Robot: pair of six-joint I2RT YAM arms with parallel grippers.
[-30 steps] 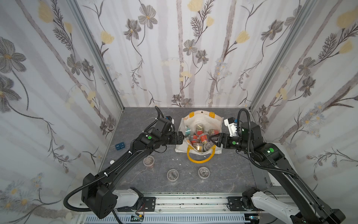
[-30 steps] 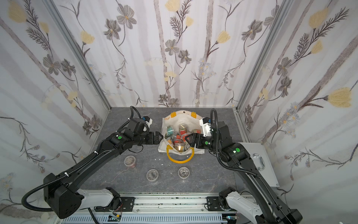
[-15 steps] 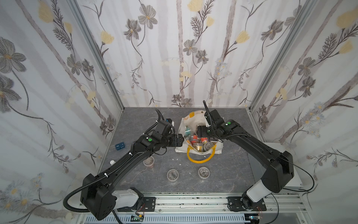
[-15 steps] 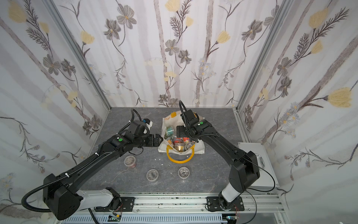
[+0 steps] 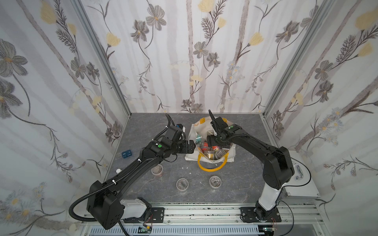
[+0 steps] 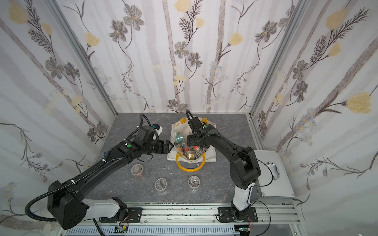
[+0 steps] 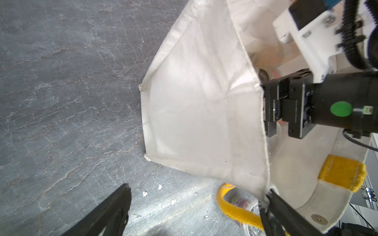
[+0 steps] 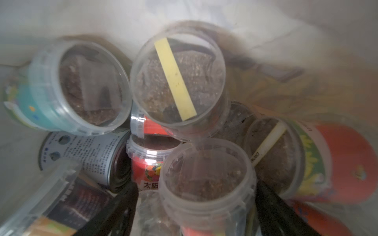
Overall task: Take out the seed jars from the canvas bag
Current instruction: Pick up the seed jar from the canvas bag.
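Observation:
The cream canvas bag (image 5: 192, 131) (image 6: 176, 130) sits mid-table, mouth up, one yellow handle (image 5: 211, 168) lying in front of it. Several seed jars (image 5: 212, 150) fill it. My right gripper (image 5: 211, 143) (image 6: 190, 141) is down inside the bag. In the right wrist view its open jaws (image 8: 195, 212) straddle a clear-lidded jar (image 8: 206, 179), with a gap on one side. My left gripper (image 5: 191, 147) (image 7: 194, 214) stands open at the bag's left rim, one fingertip (image 7: 280, 210) against the cloth (image 7: 194, 102). Three jars (image 5: 157, 170) (image 5: 182, 184) (image 5: 215, 181) stand on the table in front.
A silver metal case (image 5: 300, 185) (image 6: 274, 177) lies at the table's right edge. A small blue object (image 5: 126, 153) and a white cap (image 5: 118, 170) sit by the left wall. White crumbs (image 7: 159, 186) dot the grey table near the bag.
My right arm has come down from high above the bag's right rim and now reaches over, gripper down among the jars. The left gripper has stayed at the left rim.

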